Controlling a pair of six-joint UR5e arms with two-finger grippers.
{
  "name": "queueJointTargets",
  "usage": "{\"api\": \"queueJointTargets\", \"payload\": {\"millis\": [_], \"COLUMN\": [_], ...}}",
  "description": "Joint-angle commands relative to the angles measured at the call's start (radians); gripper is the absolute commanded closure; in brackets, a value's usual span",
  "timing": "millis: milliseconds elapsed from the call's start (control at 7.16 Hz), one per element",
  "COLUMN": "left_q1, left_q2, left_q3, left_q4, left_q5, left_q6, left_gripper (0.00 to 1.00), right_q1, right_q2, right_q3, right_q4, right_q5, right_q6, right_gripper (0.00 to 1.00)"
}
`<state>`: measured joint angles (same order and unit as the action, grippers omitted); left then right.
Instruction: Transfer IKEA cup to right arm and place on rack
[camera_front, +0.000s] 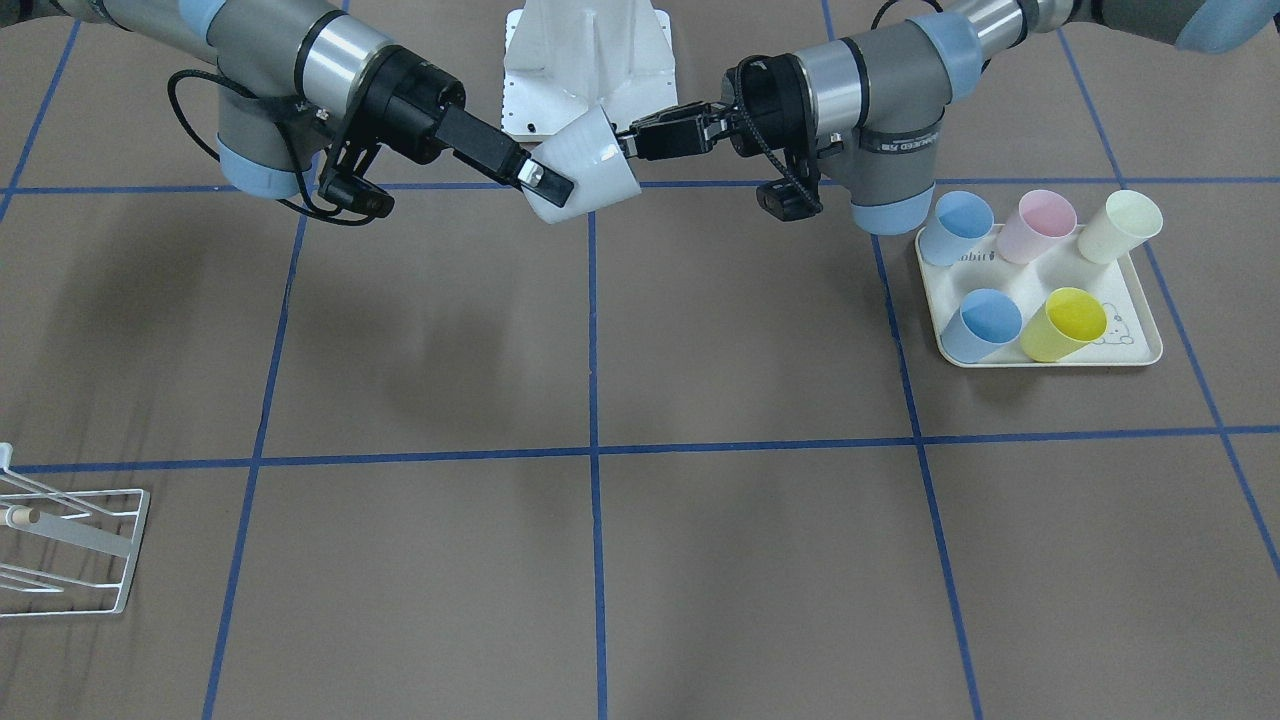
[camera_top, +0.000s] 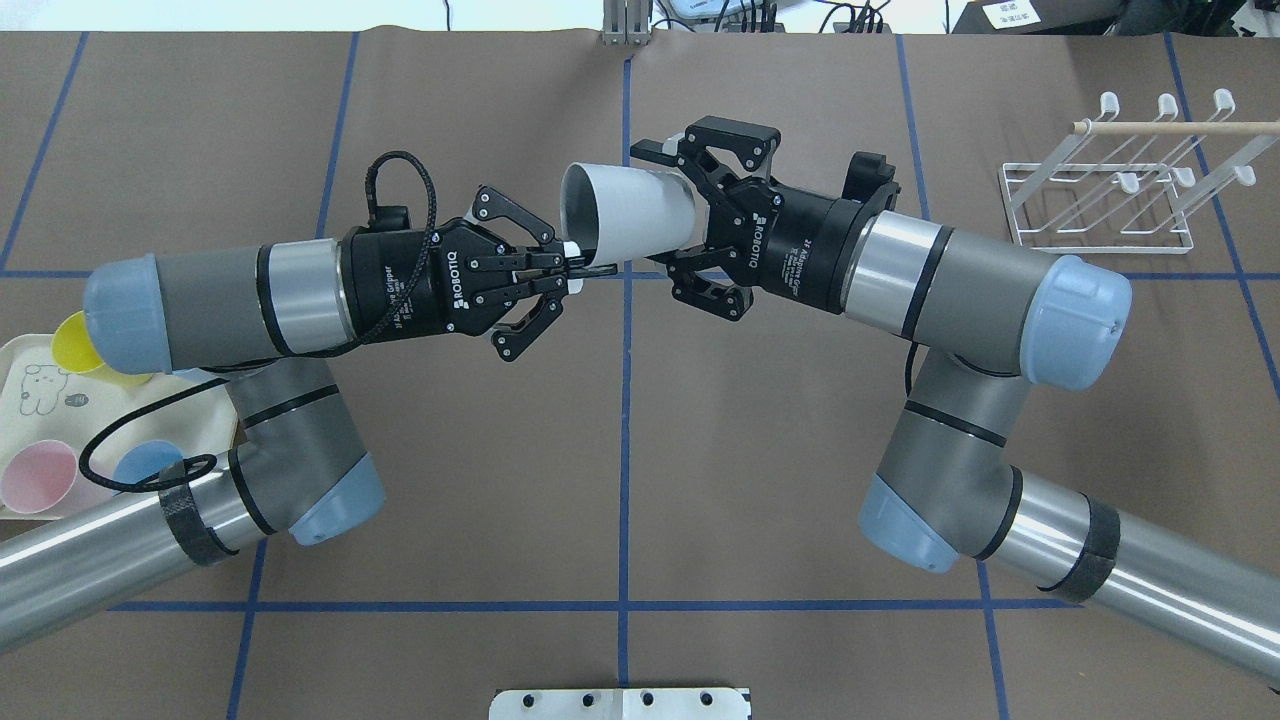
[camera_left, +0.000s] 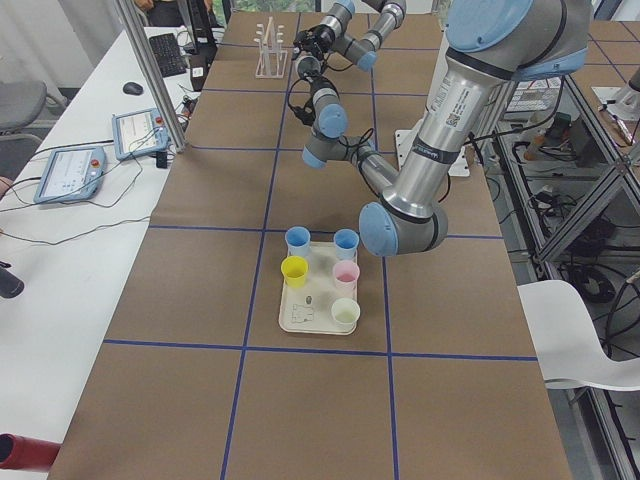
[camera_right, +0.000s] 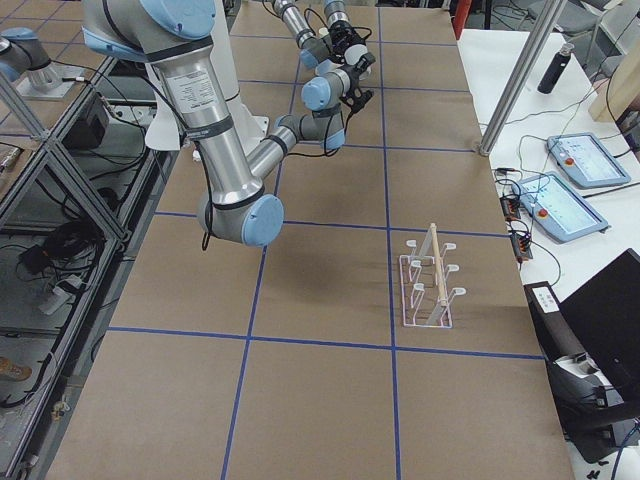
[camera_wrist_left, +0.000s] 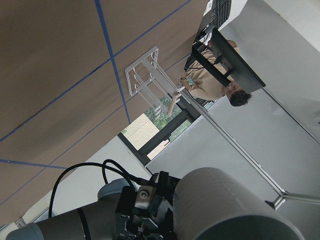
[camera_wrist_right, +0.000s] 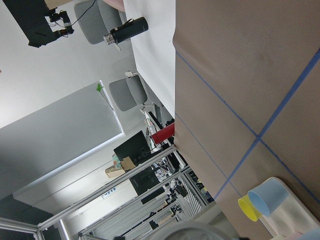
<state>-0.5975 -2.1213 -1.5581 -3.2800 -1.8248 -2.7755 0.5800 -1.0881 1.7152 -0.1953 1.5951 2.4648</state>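
Logging item one, white IKEA cup: location? (Clerk)

Held on its side in the air over the middle of the brown table, between the two arms, mouth toward the left one. (Checker)

Item two, left gripper? (Clerk)

Jaws closed to a thin pinch on the cup's rim wall; one finger appears to sit inside the mouth. (Checker)

Item three, right gripper? (Clerk)

Jaws spread to about the cup's width, one finger along each side of the base end. Whether the pads press cannot be told. (Checker)

Step in hand? (Clerk)

Judged: the hand-over itself. Next calls for a sure right clamp before the left lets go and backs straight out of the mouth. Then comes a carry to the white wire rack, well apart on the robot's right. (Checker)

Other stock? (Clerk)

Cream tray on the robot's left, bearing a yellow cup and four more. (Checker)
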Motion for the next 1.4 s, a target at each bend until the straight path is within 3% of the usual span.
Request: {"api": "queueJointTargets", "payload": {"millis": [0,140,279,559,698,838,1117,1257], "left_q1": [0.005,0.004,-0.014,-0.167,-0.230,-0.269,-0.288,-0.303], "left_q2": [0.001,0.001,0.003,0.062,0.102,0.127,0.126,0.124], "left_q3": [0.000,-0.003,-0.005,0.004,0.019,0.021,0.020,0.018], "left_q4": [0.002,0.003,0.005,0.014,0.028,0.104,0.317,0.370], "left_q5": [0.002,0.002,0.004,-0.014,-0.092,-0.160,-0.185,-0.192], "left_q6": [0.010,0.011,0.016,0.068,0.231,0.407,0.696,0.753], "left_gripper": [0.24,0.00,0.00,0.00,0.00,0.00,0.00,0.00], "right_q1": [-0.003,-0.003,-0.003,-0.029,-0.031,-0.023,0.051,0.099], "right_q2": [-0.001,-0.001,-0.003,-0.015,-0.010,-0.022,-0.126,-0.180], "right_q3": [0.003,0.006,0.009,0.000,0.006,0.010,0.012,0.029], "right_q4": [-0.001,-0.001,-0.009,-0.021,-0.095,-0.157,-0.212,-0.263], "right_q5": [-0.018,-0.020,-0.020,-0.020,-0.020,-0.020,-0.020,-0.021], "right_q6": [-0.012,-0.048,-0.085,-0.263,-0.339,-0.475,-0.748,-0.899], "right_gripper": [0.90,0.95,0.96,0.96,0.96,0.96,0.95,0.95]}}
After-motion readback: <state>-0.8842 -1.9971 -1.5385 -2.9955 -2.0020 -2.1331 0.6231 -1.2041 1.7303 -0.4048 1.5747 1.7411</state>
